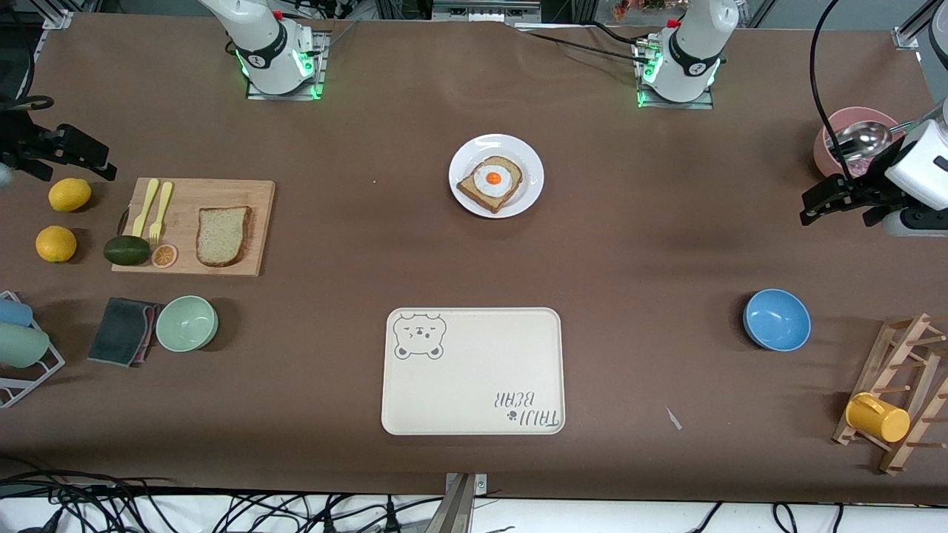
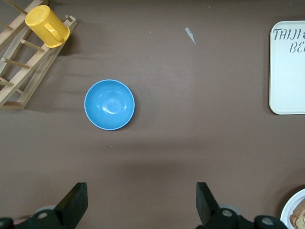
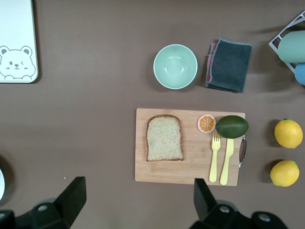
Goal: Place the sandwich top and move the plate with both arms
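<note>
We see the sandwich top point(image 1: 223, 235) lying flat on a wooden cutting board point(image 1: 194, 226) at the left of the front frame, toward the right arm's end of the bench point(image 1: 652, 244). On the same board lie a yellow fork point(image 1: 161, 212), a yellow knife point(image 1: 146, 207), an avocado point(image 1: 127, 250) and an orange slice point(image 1: 164, 255).

The plate point(image 1: 496, 175) sits in the upper middle of the frame, carrying a toast slice with a fried egg point(image 1: 491, 183). Nearer the camera, in the lower middle, lies the cream tray point(image 1: 472, 371) with its bear drawing.

The right end effector point(image 1: 55, 152) hangs at the far left edge of the frame, its fingers point(image 3: 71, 193) spread wide and grasping nothing; its wrist view looks down on the board and bread. The left end effector point(image 1: 840, 200) hangs at the far right edge, beside a pink bowl point(image 1: 852, 137), its fingers point(image 2: 76, 202) likewise released and spread; its wrist view shows a blue bowl point(image 2: 109, 104) below.
</note>
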You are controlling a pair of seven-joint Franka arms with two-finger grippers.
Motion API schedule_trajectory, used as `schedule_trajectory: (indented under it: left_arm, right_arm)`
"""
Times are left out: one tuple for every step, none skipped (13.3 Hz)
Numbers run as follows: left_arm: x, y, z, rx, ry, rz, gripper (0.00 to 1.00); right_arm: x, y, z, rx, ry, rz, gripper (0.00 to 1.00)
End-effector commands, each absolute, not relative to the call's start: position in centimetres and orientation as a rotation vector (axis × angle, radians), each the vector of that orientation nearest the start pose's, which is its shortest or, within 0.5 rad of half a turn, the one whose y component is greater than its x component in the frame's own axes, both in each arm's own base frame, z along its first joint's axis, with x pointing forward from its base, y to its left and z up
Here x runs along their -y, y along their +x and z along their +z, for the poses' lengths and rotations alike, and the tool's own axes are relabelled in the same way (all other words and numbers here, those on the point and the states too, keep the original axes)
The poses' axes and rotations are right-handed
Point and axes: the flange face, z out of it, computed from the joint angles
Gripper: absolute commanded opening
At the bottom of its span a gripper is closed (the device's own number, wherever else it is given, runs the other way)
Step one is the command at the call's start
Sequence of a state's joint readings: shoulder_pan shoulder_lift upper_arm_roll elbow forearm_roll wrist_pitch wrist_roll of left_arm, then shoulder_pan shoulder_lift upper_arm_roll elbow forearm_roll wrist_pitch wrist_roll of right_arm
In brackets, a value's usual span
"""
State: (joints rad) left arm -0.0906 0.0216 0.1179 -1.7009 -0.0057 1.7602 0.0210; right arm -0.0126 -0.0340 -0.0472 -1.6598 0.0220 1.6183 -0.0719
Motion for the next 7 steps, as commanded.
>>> schedule_trajectory:
  left_arm:
    - [-1.68,57.29,57.07,-0.011,-3.149,-0.068,1.0]
    - [-1.69,57.28,57.0,-0.012,-3.148,-0.066,1.0]
    - [-1.6,57.28,57.0,-0.014,-3.148,-0.066,1.0]
    - [-1.5,57.28,57.0,-0.016,-3.149,-0.066,1.0]
    - [-1.5,57.29,57.07,-0.016,-3.149,-0.068,1.0]
    - [-1.59,57.28,57.0,-0.014,-3.149,-0.066,1.0]
    - [-1.5,57.28,57.0,-0.016,-3.149,-0.066,1.0]
  right_arm:
    - [2.84,54.51,60.81,0.014,-3.103,0.011,1.0]
    - [2.75,54.51,60.81,0.017,-3.103,0.011,1.0]
    - [2.67,54.48,60.9,0.019,-3.103,0.008,1.0]
    - [2.6,54.46,60.88,0.022,-3.104,0.011,1.0]
    - [2.5,54.23,60.81,0.022,-3.103,0.037,1.0]
    - [2.41,53.99,60.81,0.023,-3.103,0.061,1.0]
    - [2.41,54.03,60.72,0.025,-3.111,0.064,1.0]
